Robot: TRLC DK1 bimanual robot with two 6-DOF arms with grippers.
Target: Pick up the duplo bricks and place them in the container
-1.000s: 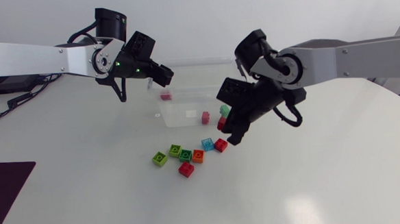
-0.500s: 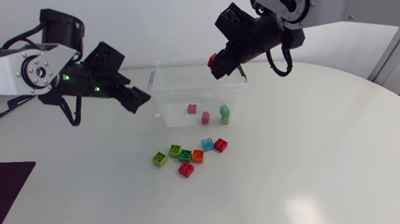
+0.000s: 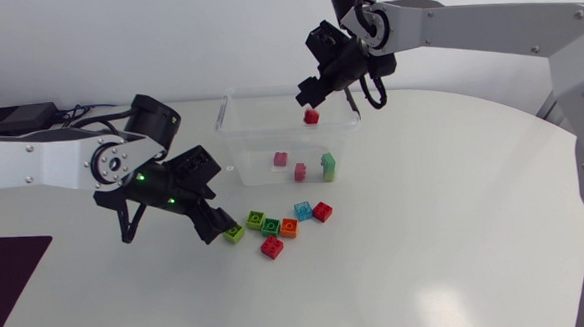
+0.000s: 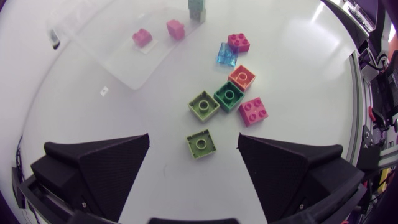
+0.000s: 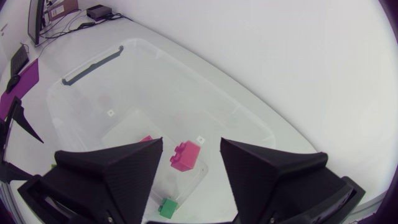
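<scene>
Several duplo bricks lie in a cluster on the white table: light green (image 3: pixel 234 232), lime (image 3: pixel 256 219), dark green (image 3: pixel 270 226), orange (image 3: pixel 288 227), two red (image 3: pixel 271 247) and light blue (image 3: pixel 302 210). My left gripper (image 3: pixel 218 215) hangs open just left of the light green brick (image 4: pixel 201 142), which lies ahead between its fingers, untouched. Above the clear container (image 3: pixel 231 99), my right gripper (image 3: pixel 310 87) is open. A red brick (image 3: pixel 311 115) is falling below it, showing free between its fingers (image 5: pixel 186 155). Two pink bricks (image 3: pixel 280 159) and a green one (image 3: pixel 327 165) lie inside.
The container (image 5: pixel 87 70) stands at the table's far middle, with the brick cluster just in front of it. A dark purple mat (image 3: pixel 2 269) lies at the left front edge. White tabletop stretches to the right and front.
My left arm swung away from the container and came down beside the light green brick, opening. My right arm rose over the container with the red brick and let it go.
</scene>
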